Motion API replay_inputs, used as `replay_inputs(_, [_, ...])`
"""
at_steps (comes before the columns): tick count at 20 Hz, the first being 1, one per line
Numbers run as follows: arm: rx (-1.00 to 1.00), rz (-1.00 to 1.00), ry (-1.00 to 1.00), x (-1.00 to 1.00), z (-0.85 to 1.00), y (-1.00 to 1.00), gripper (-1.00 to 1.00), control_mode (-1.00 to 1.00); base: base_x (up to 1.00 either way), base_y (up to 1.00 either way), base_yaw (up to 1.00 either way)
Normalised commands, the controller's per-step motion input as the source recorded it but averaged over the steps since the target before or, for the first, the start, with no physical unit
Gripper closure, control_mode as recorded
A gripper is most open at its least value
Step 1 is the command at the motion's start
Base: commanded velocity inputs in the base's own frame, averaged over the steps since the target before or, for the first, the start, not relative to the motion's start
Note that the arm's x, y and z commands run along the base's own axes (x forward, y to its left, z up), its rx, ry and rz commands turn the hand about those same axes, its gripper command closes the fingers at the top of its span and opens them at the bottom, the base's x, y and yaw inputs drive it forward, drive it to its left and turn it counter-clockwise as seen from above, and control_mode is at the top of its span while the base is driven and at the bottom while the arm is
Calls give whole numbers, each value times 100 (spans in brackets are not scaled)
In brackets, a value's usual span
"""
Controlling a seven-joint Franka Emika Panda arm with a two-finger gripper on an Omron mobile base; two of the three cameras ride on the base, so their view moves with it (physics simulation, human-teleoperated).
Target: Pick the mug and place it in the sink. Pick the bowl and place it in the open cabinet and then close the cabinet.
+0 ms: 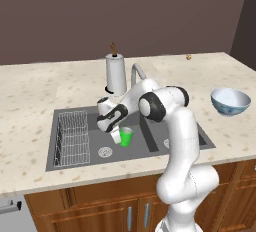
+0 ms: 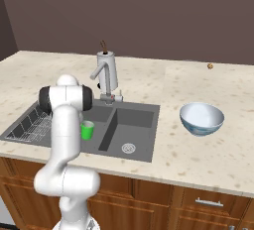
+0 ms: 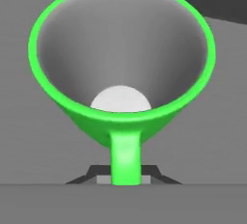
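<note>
We work over the sink (image 1: 70,111), the dark two-basin one set in the pale counter (image 1: 35,91), with the wire rack (image 1: 72,138) in its left part and the faucet (image 1: 137,71) behind. Our arm bends down into the left basin, and there the gripper (image 1: 119,135) is clamped on the handle of the mug (image 1: 126,137). In the hand view the mug (image 3: 120,63) is seen from above with its mouth toward the camera, and its handle runs down between the two dark finger tips, which are closed on it.

We judge that the step in hand is to put the mug down in the basin. The mug appears upright and low inside the sink walls, but we cannot tell if its bottom already touches the floor. To do this well, we should go down slowly and straight, keep the mug vertical, and part the fingers only when it rests. It stands between the rack and the middle wall, so we should not drift sideways. After release, we should lift straight up so the fingers do not catch the handle.

The bowl (image 1: 230,101) waits on the counter, well apart to the right of the sink.
</note>
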Motion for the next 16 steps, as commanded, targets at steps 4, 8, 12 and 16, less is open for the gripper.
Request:
replay_inputs(4, [-13,-8,-6,1,-30,34,-100,-100,0,0,0])
replay_inputs(8, [-12,-10,-3,4,-19,37,-100,-100,0,0,0])
replay_inputs(12, [-8,-8,-11,-25,14,16,-100,-100,0,0,0])
replay_inputs(16, [-2,-8,-2,-21,43,5,-100,-100,0,0,0])
